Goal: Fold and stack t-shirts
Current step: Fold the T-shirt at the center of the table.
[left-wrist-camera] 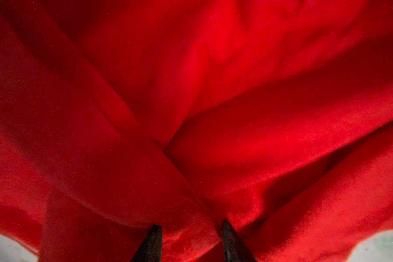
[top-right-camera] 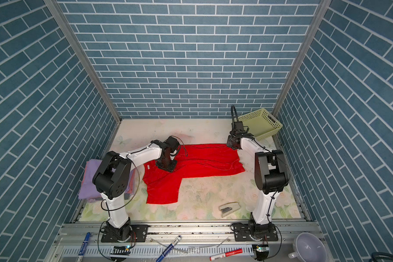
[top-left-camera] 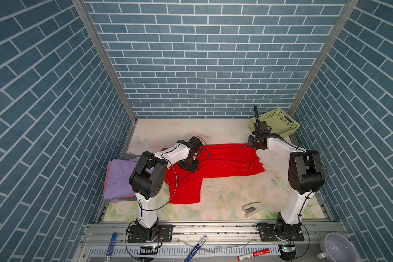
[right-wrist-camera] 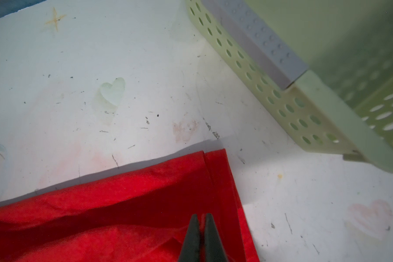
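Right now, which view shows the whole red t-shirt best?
Both top views: the red t-shirt lies spread whole, except under the left arm. Left wrist shows only close folds; right wrist, one corner.

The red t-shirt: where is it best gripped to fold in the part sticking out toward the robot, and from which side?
Grip the red t-shirt at the front right corner of that flap, coming down from above on the near side. The flap lies flat on the table and that corner is clear of the left arm, so a pinch there probably lifts it cleanly.
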You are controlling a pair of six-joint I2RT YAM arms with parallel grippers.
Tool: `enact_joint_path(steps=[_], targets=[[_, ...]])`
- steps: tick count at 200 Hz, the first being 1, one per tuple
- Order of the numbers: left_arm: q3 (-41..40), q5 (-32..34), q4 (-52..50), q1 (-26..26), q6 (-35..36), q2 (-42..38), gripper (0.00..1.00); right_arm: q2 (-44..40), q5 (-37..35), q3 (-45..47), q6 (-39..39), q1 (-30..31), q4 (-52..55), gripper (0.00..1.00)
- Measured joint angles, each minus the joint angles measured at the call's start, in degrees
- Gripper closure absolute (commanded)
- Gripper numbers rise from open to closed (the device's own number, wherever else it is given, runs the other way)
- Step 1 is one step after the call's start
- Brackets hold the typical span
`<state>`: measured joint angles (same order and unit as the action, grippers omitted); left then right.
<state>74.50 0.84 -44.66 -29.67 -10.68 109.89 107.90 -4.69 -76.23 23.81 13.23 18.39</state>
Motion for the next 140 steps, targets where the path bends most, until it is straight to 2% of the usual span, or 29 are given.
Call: enact_joint_path(steps=[34, 67, 111, 140], targets=[[0.15, 0.92, 0.44, -0.2, -0.44, 1.25, 0.59, 0.0, 0.0, 0.0, 0.0, 0.0, 0.0, 1.0], [0.15, 2.03, 0.48, -0.72, -1.9, 1.27, 0.72, 0.0, 0.0, 0.0, 0.0, 0.0, -0.04, 1.0], [-0.28, 2.62, 0.72, -0.5, -4.24, 1.01, 0.79, 0.0, 0.35, 0.0, -0.04, 0.0, -0.04, 1.0], [-0.31, 2.43, 0.72, 0.44, -5.4, 0.94, 0.8, 0.0, 0.46, 0.0, -0.04, 0.0, -0.04, 1.0]])
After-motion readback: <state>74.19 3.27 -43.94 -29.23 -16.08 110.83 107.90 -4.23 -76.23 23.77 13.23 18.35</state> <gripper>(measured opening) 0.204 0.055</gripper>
